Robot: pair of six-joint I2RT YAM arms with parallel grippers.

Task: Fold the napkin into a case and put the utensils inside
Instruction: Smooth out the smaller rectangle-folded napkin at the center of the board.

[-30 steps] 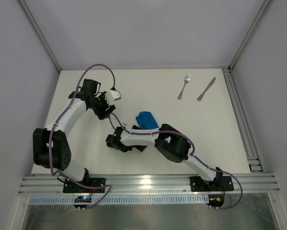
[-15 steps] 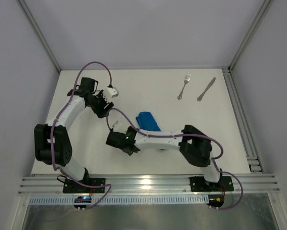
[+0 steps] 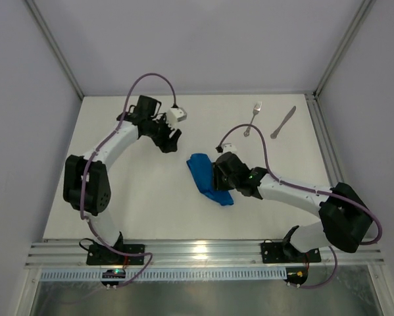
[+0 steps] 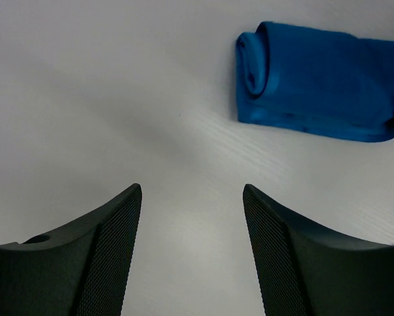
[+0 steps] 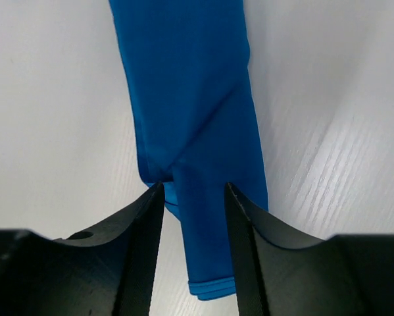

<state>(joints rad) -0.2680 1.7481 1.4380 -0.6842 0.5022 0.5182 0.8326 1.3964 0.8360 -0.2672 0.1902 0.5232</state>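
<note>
White table, grey walls. Fork and knife lie far right, apart from the case. Left gripper is wide open and empty. Right gripper is part-open, straddling the case.

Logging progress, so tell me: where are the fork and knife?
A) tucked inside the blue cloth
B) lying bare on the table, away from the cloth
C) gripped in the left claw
B: the fork and knife lie on the far side of the table, apart from the blue cloth.
</note>
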